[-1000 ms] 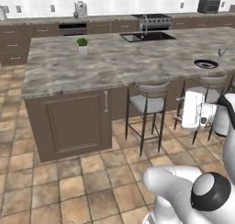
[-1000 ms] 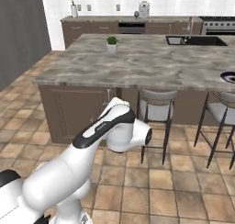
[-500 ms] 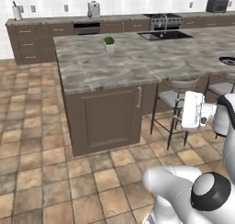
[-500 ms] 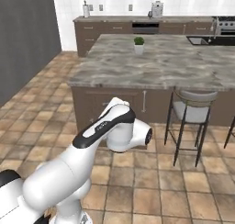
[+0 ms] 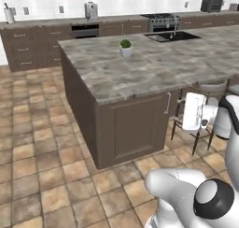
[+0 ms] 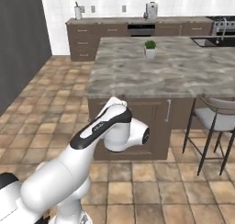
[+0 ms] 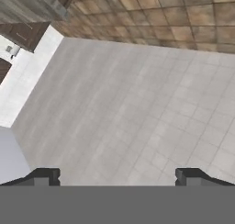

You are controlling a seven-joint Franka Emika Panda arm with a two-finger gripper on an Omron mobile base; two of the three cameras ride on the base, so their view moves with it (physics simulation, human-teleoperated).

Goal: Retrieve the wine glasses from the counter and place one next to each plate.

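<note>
i'm mid-drive past the big veined marble island (image 5: 154,68), the two-finger gripper (image 7: 117,175) spread wide and empty, ready for pickup. the wine glasses aren't visible; the grey-brown back counter (image 5: 56,22) lies ahead.

Domestic kitchen, rendered. A marble island (image 5: 154,68) is standing mid-room over dark brown cabinets, carrying a sink (image 5: 173,36) and a small potted plant (image 5: 125,47). A counter (image 5: 51,22) is running along the far wall, backed by white wall tiles (image 6: 59,16), with an oven (image 5: 85,31) sitting beneath. Bar stools (image 6: 215,122) are standing at the island's near right. Terracotta floor tiles (image 5: 37,143) are covering the ground.
</note>
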